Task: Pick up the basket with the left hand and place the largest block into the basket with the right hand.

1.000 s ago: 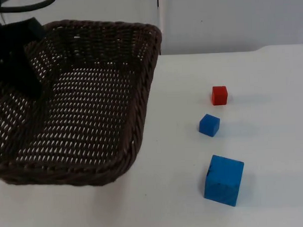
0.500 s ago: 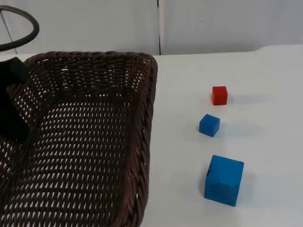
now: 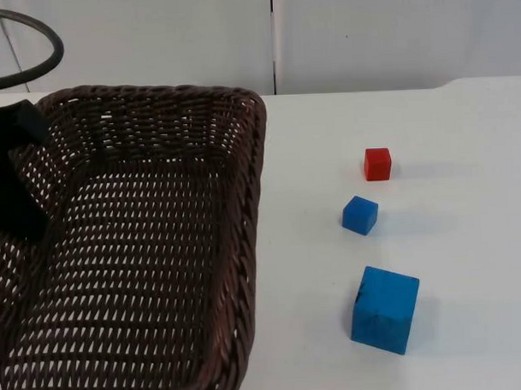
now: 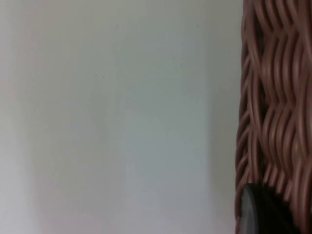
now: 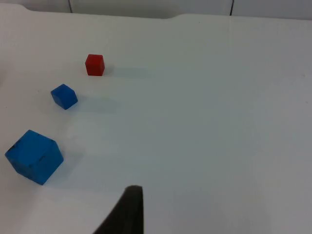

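Observation:
A dark brown wicker basket [image 3: 252, 204] hangs above the left half of the table, close under the top camera. My left gripper [image 3: 10, 182] is shut on its left rim; the left wrist view has the woven rim [image 4: 273, 97] right beside a black fingertip [image 4: 263, 212]. The largest block, a blue cube [image 3: 384, 309], rests on the table to the right of the basket and apart from it. It is also in the right wrist view [image 5: 34, 156]. My right gripper [image 5: 127, 214] waits over the right side of the table, well away from that cube.
A small blue block [image 3: 360, 215] and a small red block [image 3: 377, 163] lie in a row behind the big cube; both appear in the right wrist view, blue block [image 5: 64, 96], red block [image 5: 94, 65]. The grey partition wall [image 3: 392, 28] closes the table's far edge.
The basket has moved away from the partition wall with my left gripper and levelled out, with little shift in the last half second. The three blocks have stayed put.

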Robot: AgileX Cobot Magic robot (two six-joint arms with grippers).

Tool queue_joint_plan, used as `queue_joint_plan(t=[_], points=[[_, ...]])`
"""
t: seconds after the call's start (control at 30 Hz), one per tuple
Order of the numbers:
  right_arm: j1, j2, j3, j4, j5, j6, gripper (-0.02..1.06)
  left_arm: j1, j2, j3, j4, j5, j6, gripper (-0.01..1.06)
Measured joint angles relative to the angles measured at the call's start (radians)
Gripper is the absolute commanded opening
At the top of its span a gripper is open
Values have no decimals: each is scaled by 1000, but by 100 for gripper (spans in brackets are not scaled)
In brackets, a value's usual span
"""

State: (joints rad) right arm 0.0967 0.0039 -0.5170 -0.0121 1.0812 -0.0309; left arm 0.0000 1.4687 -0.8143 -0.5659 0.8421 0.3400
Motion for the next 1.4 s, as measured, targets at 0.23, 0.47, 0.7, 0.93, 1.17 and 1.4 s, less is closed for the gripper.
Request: queue_joint_plan(t=[0.23, 0.47, 0.7, 0.93, 1.17, 1.4], points=[[0, 0, 0, 0, 0, 0, 105, 0, 0, 0, 0, 0, 0, 0], [0, 0, 0, 0, 0, 0, 105, 0, 0, 0, 0, 0, 0, 0], [0, 0, 0, 0, 0, -2, 105, 0, 0, 0, 0, 0, 0, 0], [0, 13, -5, -5, -3, -13, 105, 0, 0, 0, 0, 0, 0, 0], [0, 231, -103, -5, -60, -13, 105, 0, 0, 0, 0, 2, 0, 0], [0, 601, -256, -3, -72, -13, 105, 0, 0, 0, 0, 2, 0, 0]])
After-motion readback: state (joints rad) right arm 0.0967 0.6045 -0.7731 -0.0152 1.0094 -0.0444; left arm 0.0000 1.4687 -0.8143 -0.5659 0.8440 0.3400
